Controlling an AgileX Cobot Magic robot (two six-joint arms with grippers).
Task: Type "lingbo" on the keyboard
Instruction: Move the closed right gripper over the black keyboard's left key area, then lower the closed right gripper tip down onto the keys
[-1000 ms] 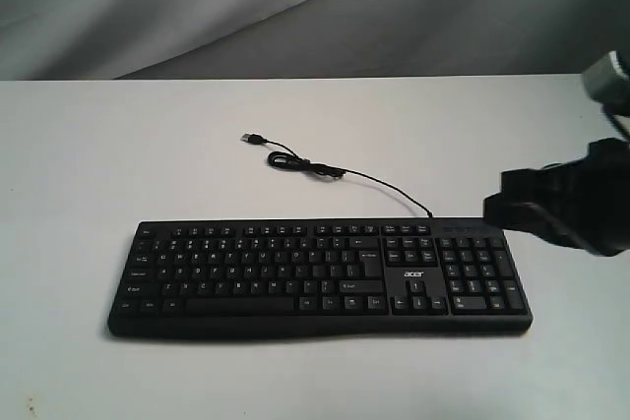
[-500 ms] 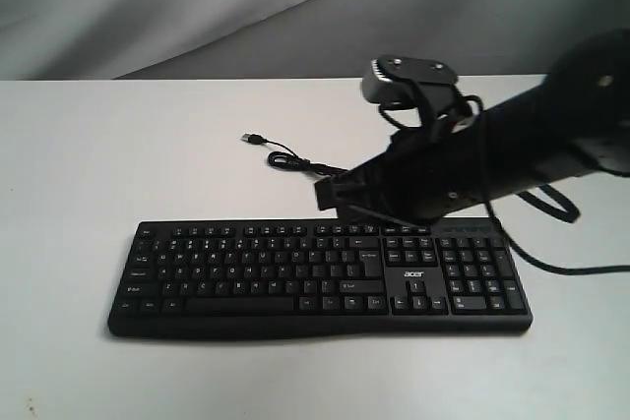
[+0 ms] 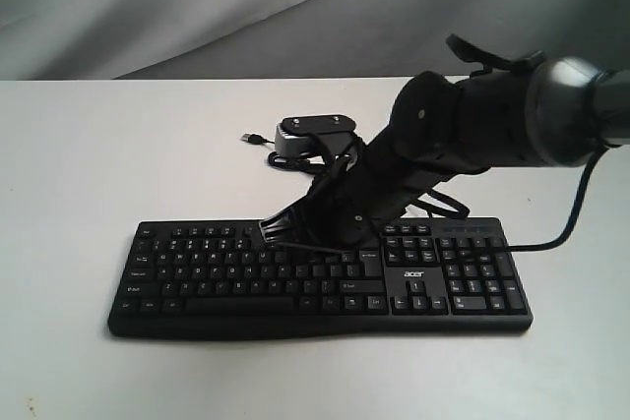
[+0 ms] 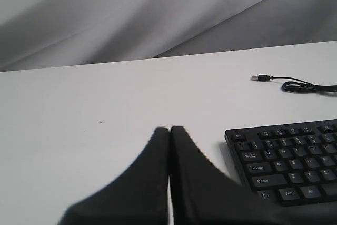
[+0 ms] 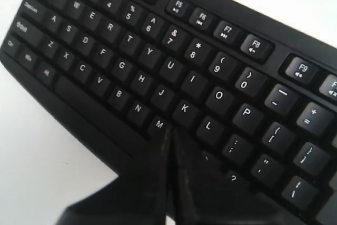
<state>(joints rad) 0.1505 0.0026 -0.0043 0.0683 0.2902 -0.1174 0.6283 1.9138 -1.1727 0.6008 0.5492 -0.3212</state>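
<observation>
The black keyboard (image 3: 197, 272) lies across the white table, its "acer" logo near the number pad. My right arm reaches in from the right over it. My right gripper (image 3: 264, 230) is shut and empty, and its tips hang over the upper rows of the letter block. In the right wrist view the shut right gripper (image 5: 171, 131) points at the keyboard (image 5: 131, 61) between M and the comma key, just short of K, with the L key (image 5: 209, 126) beside it. Whether the tips touch a key does not show. My left gripper (image 4: 169, 128) is shut above bare table beside the keyboard (image 4: 289, 167).
The thin USB cable (image 4: 295, 84) coils behind the keyboard, and its plug (image 3: 253, 138) lies loose on the table. A grey cloth backdrop (image 3: 197, 7) stands behind the table's far edge. The right arm's own cable (image 3: 576, 213) loops over the number pad side.
My right arm has swung in from the right edge, crossing leftward and lower until its shut tips are over the letter keys. The keyboard has stayed where it was.
</observation>
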